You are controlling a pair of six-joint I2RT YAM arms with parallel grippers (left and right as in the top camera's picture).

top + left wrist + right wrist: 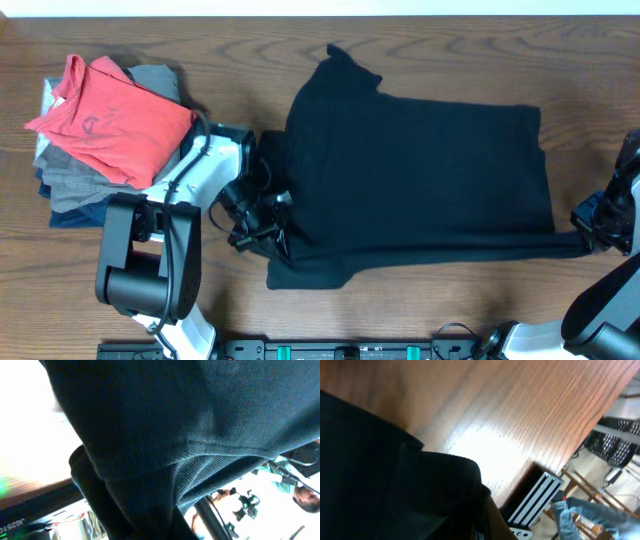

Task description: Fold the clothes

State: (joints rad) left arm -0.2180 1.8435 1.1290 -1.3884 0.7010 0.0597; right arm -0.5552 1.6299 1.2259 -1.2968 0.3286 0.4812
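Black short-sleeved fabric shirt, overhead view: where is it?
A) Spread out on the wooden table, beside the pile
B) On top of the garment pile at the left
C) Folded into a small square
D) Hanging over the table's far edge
A: the black short-sleeved fabric shirt lies spread out on the brown wooden table, to the right of the pile topped by the coral-red shirt.

A robotics lab: robot arms (150,265) mounted at a wooden table (420,30), a metal rail (537,497) and a person (301,496) beyond its edge.
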